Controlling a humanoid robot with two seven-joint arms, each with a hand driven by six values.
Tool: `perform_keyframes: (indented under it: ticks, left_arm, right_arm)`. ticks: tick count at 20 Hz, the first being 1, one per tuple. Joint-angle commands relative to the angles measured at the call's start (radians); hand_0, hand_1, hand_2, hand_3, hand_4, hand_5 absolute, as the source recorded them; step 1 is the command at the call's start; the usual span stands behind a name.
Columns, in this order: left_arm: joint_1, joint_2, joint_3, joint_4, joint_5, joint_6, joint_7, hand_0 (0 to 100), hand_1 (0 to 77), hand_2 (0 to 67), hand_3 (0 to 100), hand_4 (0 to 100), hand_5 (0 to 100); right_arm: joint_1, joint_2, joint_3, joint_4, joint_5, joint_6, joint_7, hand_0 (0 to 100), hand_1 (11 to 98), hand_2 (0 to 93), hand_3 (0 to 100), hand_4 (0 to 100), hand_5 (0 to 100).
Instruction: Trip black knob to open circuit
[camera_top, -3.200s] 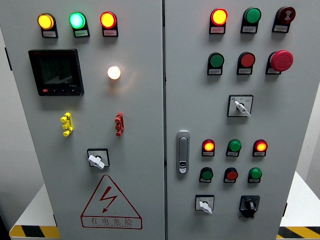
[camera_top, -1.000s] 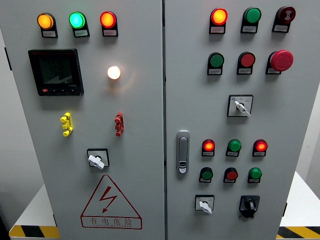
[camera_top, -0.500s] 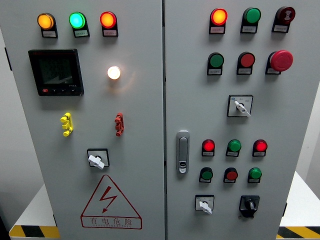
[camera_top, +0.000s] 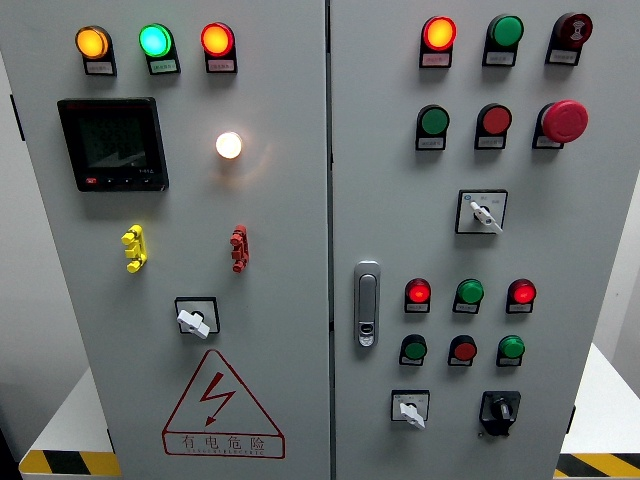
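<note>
Sitting at about five o'clock on the grey cabinet (camera_top: 270, 240), low on the right-hand door, the black knob (camera_top: 499, 409) is untouched on its square black plate. Its grip seems to point roughly upright, but black on black makes the exact setting hard to read. Neither robot hand is in view, so I cannot tell whether their fingers are spread or curled. Over the last few seconds almost nothing changes: the view shifts a hair, and the two red lamps (camera_top: 418, 292) above the knob, at its eleven and one o'clock, look slightly dimmer than before. The knob itself has not turned, so in my judgement the tripping has not begun. Just left of it, at nine o'clock, is a white selector (camera_top: 409, 409). The small labels under the lamps are too tiny to read, and the cabinet's bottom edge is cut off.
</note>
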Motion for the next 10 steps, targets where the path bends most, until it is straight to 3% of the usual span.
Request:
perform_keyframes:
  ticks: [1, 2, 3, 5, 7, 8, 10]
  left_arm:
    - [0.0, 0.0, 0.0, 0.0, 0.0, 0.0, 0.0, 0, 0.0, 19.5, 26, 10, 9]
    - [0.0, 0.0, 0.0, 0.0, 0.0, 0.0, 0.0, 0, 0.0, 19.5, 26, 10, 9]
    - [0.0, 0.0, 0.0, 0.0, 0.0, 0.0, 0.0, 0, 0.0, 19.5, 26, 10, 9]
    - [0.0, 0.0, 0.0, 0.0, 0.0, 0.0, 0.0, 0, 0.0, 19.5, 26, 10, 9]
    - [0.0, 0.0, 0.0, 0.0, 0.0, 0.0, 0.0, 0, 0.0, 19.5, 26, 10, 9]
    - [0.0, 0.0, 0.0, 0.0, 0.0, 0.0, 0.0, 0, 0.0, 19.4, 26, 10, 9]
    - [0.0, 0.0, 0.0, 0.0, 0.0, 0.0, 0.0, 0, 0.0, 19.5, 26, 10, 9]
  right_arm:
    - [0.0, 0.0, 0.016, 0.01, -0.001, 0.0, 0.015, 69, 33.5, 0.6, 9, 0, 12]
    - [-0.001, 0.0107, 0.038, 0.013, -0.004, 0.0, 0.02, 69, 33.4, 0.6, 9, 0, 12]
    - [-0.001, 0.0154, 0.067, 0.023, -0.007, 0.0, 0.022, 69, 33.3, 0.6, 9, 0, 12]
    - [-0.001, 0.0353, 0.139, 0.075, -0.022, 0.001, 0.023, 69, 33.2, 0.6, 9, 0, 12]
    - [-0.005, 0.0476, 0.187, 0.151, -0.067, 0.012, 0.025, 69, 33.2, 0.6, 11, 1, 12]
    - [-0.008, 0.0522, 0.203, 0.196, -0.085, 0.021, 0.035, 69, 33.4, 0.6, 11, 1, 12]
    - [-0.009, 0.0538, 0.208, 0.284, -0.088, 0.024, 0.072, 69, 33.9, 0.5, 12, 2, 13]
